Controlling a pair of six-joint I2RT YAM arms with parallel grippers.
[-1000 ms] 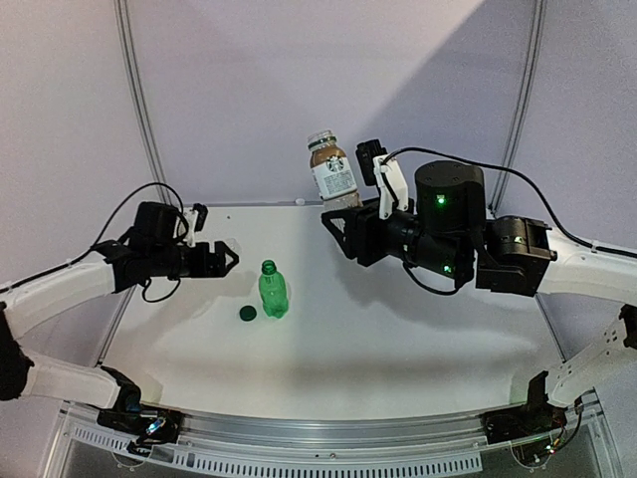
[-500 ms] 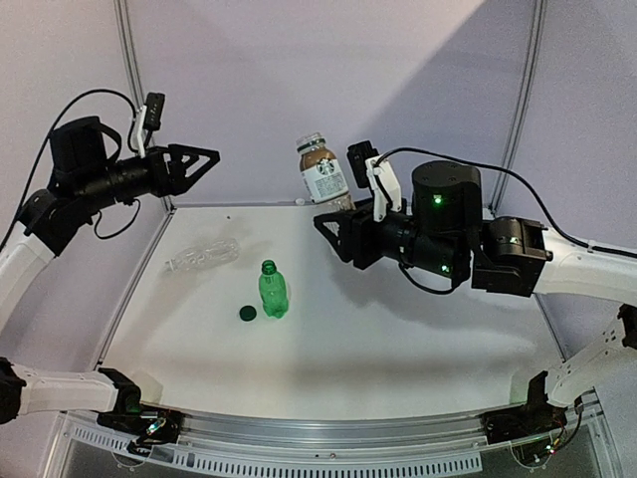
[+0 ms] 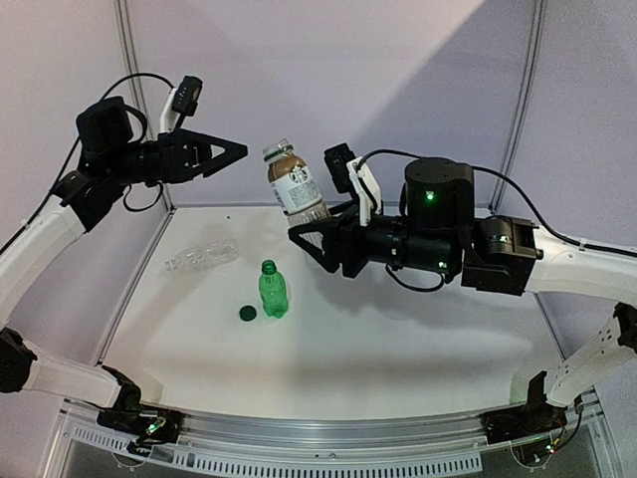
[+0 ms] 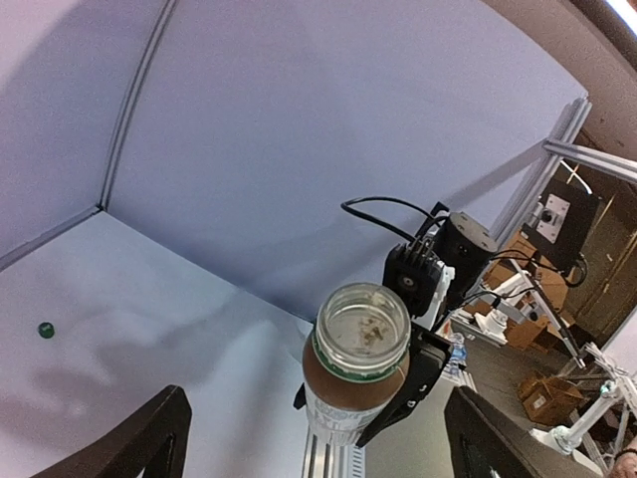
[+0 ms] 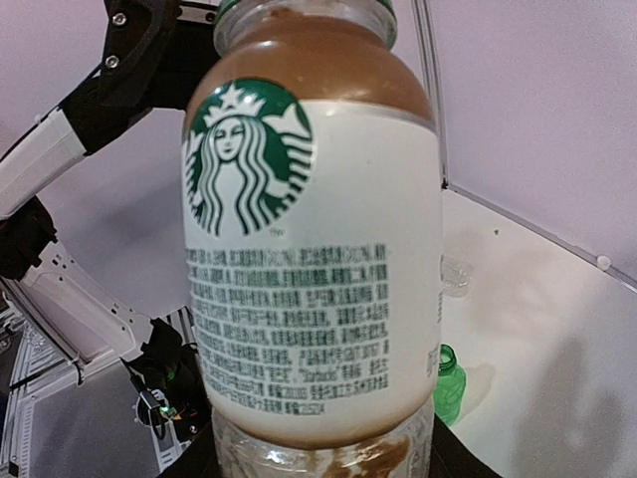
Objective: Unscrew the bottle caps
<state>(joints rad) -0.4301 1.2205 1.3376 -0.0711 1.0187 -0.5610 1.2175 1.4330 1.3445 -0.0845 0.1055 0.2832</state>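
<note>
My right gripper (image 3: 318,229) is shut on the base of the labelled bottle (image 3: 292,184) and holds it in the air, tilted to the left. The white-and-brown label fills the right wrist view (image 5: 314,249), with my right gripper (image 5: 318,460) below it. My left gripper (image 3: 234,157) is open, raised, just left of the bottle's top. In the left wrist view the bottle's round top (image 4: 360,334) lies between my open left gripper's (image 4: 314,398) fingers; no cap is on it. The green bottle (image 3: 272,289) stands uncapped, a dark green cap (image 3: 247,313) beside it.
The clear ribbed bottle (image 3: 202,256) lies on its side at the table's left. A small dark green cap (image 4: 45,330) shows on the table in the left wrist view. The white back wall and metal corner posts (image 3: 139,100) stand close behind both arms.
My left gripper rose from the clear ribbed bottle on the table and swung right towards the labelled bottle. My right gripper carried that bottle to the left and tilted it.
</note>
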